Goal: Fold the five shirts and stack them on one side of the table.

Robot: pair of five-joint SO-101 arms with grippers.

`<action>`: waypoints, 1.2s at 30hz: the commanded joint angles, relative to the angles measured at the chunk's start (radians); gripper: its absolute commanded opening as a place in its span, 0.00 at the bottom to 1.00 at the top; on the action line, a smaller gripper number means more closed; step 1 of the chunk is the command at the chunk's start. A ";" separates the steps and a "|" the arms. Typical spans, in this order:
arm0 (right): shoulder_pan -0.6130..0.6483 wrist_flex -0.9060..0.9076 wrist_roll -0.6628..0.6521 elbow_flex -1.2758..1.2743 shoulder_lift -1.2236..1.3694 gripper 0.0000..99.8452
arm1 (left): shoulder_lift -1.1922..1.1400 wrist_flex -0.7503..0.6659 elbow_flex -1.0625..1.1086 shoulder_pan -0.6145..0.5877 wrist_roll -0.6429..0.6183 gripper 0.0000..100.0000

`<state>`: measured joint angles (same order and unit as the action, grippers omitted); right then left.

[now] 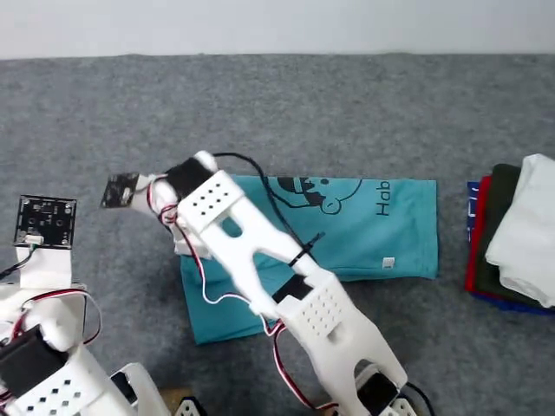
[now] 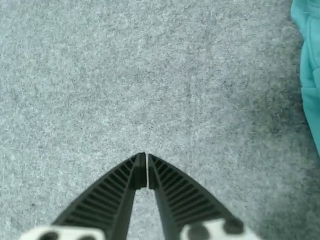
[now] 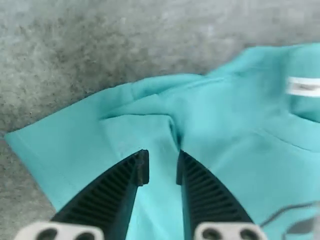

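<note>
My left pincer (image 2: 146,170) hangs at the near left, pressed together and holding nothing, over the bare grey table (image 1: 260,113). The teal shirt's edge lies well off to its right.

My right pincer (image 3: 161,167) sits over the left end of the teal shirt (image 1: 373,234), spread a little, with nothing between its tips. It is above the spot where the sleeve (image 3: 75,140) meets the body. The shirt lies flat across the middle of the table, part folded, with its length running left to right. The stack of folded shirts (image 1: 507,234) waits at the far right edge, well apart from it.

The risk, as I judge it, is the bite. The cloth is layered and puckered here, so closing may catch only the top layer and the fold would peel open as I lift. With my left pincer idle, pulling from one corner alone could drag the whole shirt askew, or bunch it instead of turning it over cleanly.
</note>
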<state>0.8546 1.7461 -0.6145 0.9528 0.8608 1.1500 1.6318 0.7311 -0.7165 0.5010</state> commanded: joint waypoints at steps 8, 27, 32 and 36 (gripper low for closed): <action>0.005 -0.030 -0.002 0.058 0.101 0.03 | 0.005 -0.029 0.036 0.000 0.003 0.01; -0.044 0.050 -0.009 0.267 0.061 0.04 | 0.005 -0.057 0.036 -0.002 0.005 0.01; 0.007 0.050 -0.003 0.149 0.056 0.11 | 0.005 -0.071 0.036 -0.002 0.005 0.01; 0.036 0.050 0.000 0.094 0.065 0.11 | 0.005 -0.071 0.036 -0.002 0.005 0.01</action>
<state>0.8684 1.7538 -0.6145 1.0495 0.9759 1.1500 1.5812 0.7756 -0.7165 0.5010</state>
